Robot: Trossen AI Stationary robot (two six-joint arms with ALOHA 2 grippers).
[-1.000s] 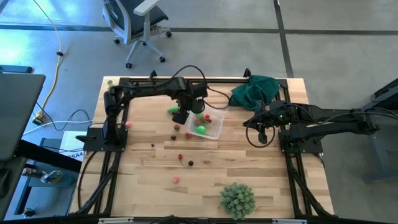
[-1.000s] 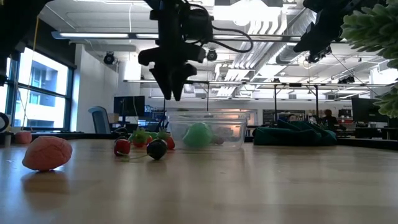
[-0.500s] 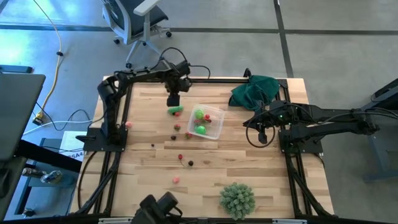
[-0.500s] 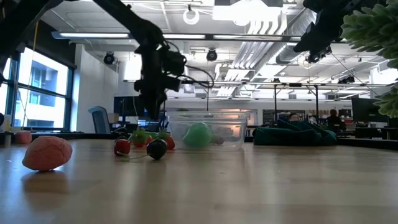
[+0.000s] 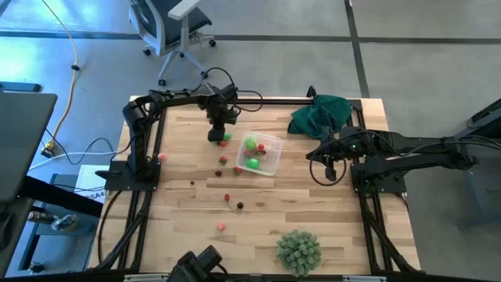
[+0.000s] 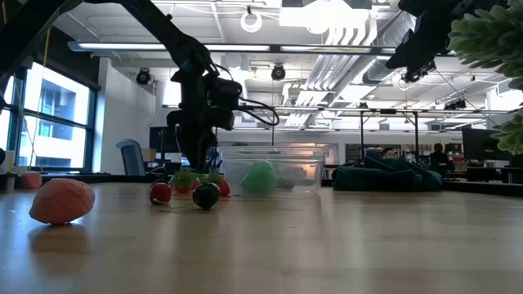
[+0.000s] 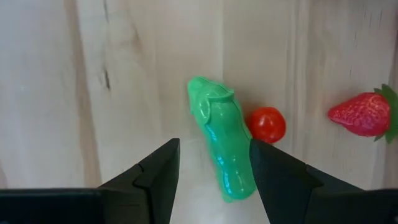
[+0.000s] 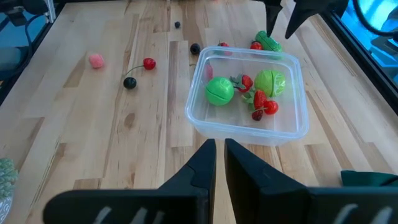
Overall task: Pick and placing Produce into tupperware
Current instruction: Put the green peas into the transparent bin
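Note:
The clear tupperware (image 5: 268, 162) stands mid-table, holding two round green pieces and a few red ones (image 8: 249, 99). A long green produce piece (image 7: 221, 146) lies flat on the wood just left of it, beside a red tomato (image 7: 266, 124) and a strawberry (image 7: 360, 115). My left gripper (image 7: 213, 158) is open and low over the green piece, one finger on either side of it; whether a finger touches it I cannot tell. It also shows in the high view (image 5: 217, 135). My right gripper (image 5: 329, 166) waits shut and empty to the container's right.
Small red and dark berries (image 5: 233, 200) and a pink piece (image 5: 221, 226) lie on the near half of the table. A pale-green spiky ball (image 5: 298, 251) stands near the front edge. A dark green cloth (image 5: 321, 115) lies at the far right corner.
My left gripper has moved from beside the tupperware toward the table's far left, then come down over the long green piece. The produce and the container have stayed where they were.

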